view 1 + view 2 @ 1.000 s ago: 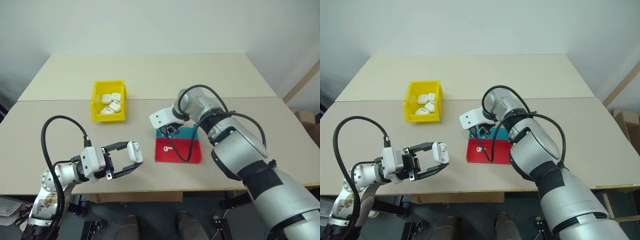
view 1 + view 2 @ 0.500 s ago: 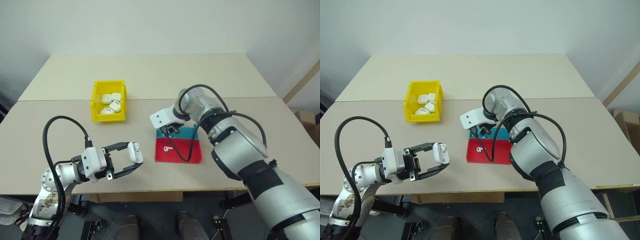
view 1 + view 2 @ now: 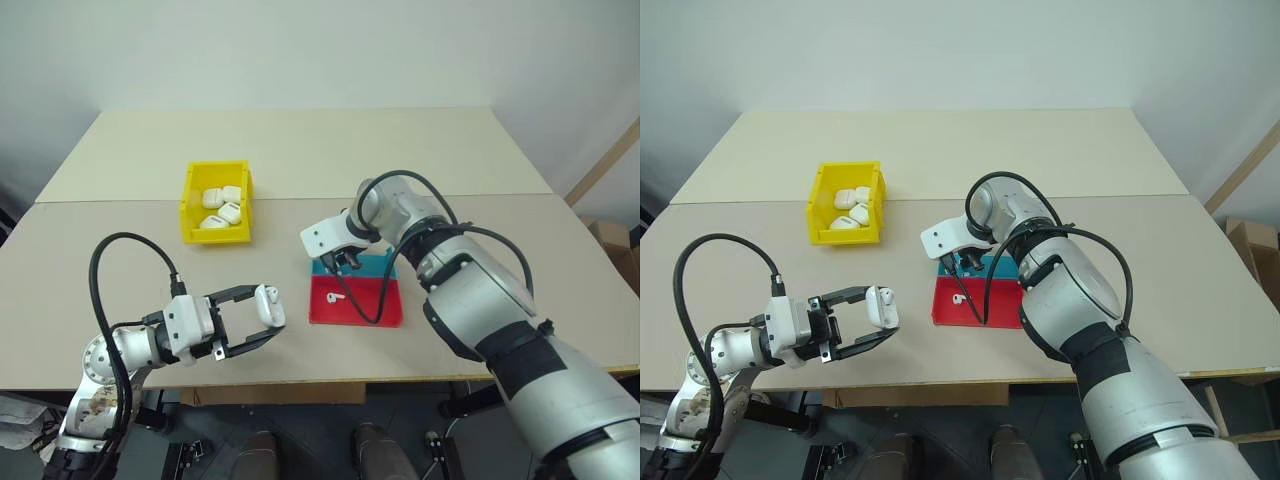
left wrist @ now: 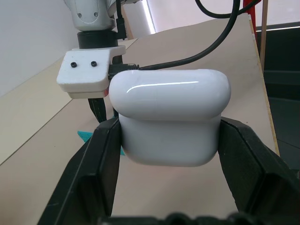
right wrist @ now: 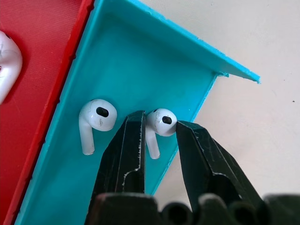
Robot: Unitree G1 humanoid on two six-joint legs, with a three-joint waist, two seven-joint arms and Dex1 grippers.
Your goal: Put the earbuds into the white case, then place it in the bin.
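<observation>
**Earbud Between Right Fingers, Case Clamped at Left**

Seen from the head camera: a beige table [image 3: 300, 150], with the yellow bin [image 3: 216, 212] at far left, several white cases [image 3: 222, 208] lying inside. Nearer and to the right, a flat tray, its far half teal [image 3: 385, 265] and its near half red [image 3: 380, 305]. On the red half, one white earbud [image 3: 336, 296] lying loose.

Right gripper [image 5: 159, 136] tilted down over the teal half, close to that half's edge. Fingers narrowed around one of the earbuds [image 5: 162, 121], its head sitting right between the tips, its stem running down between them; firm pinch or bare touch, cannot tell. A second earbud [image 5: 95, 120] lying just beside it on the teal floor, clear of the fingers.

Left gripper [image 3: 255, 320] held level above the near left part of the table, well apart from bin and tray. Black fingers [image 4: 101, 154] pressed against both sides of the white case [image 4: 169, 119], lid open, case lifted clear of the tabletop and pointed toward the tray.
</observation>
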